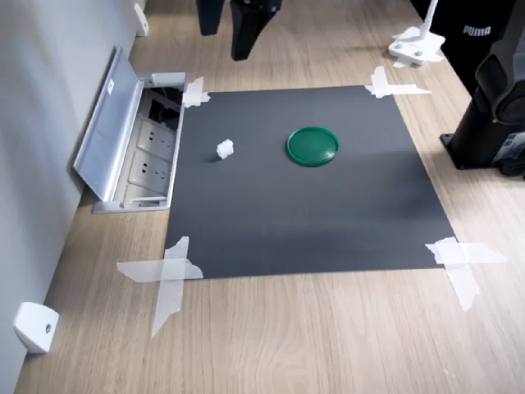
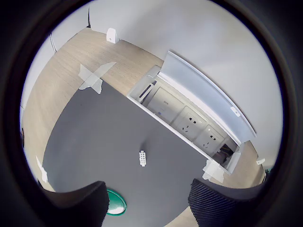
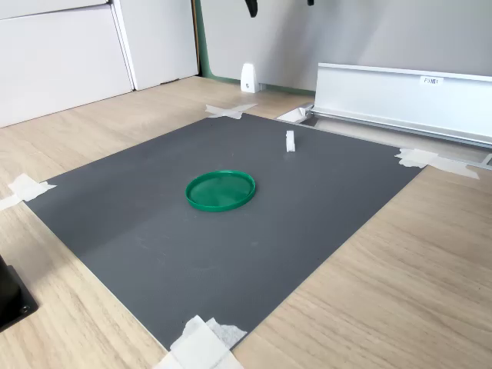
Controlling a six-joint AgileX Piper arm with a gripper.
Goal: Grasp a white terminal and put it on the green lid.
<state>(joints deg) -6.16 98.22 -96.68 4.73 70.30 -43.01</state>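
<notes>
- The black gripper point(image 2: 147, 203) hangs high above the dark grey mat point(image 1: 312, 213), jaws spread and empty.
- The tiny white plastic terminal point(image 1: 225, 148) lies on the mat, left of the flat round green plastic lid point(image 1: 312, 145) in the first exterior view, well apart.
- Being so small, the terminal could likely tip or skid under an off-centre descent.

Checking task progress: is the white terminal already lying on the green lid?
No: in the first exterior view the white terminal sits on the dark mat, clearly apart from the green lid.
</notes>
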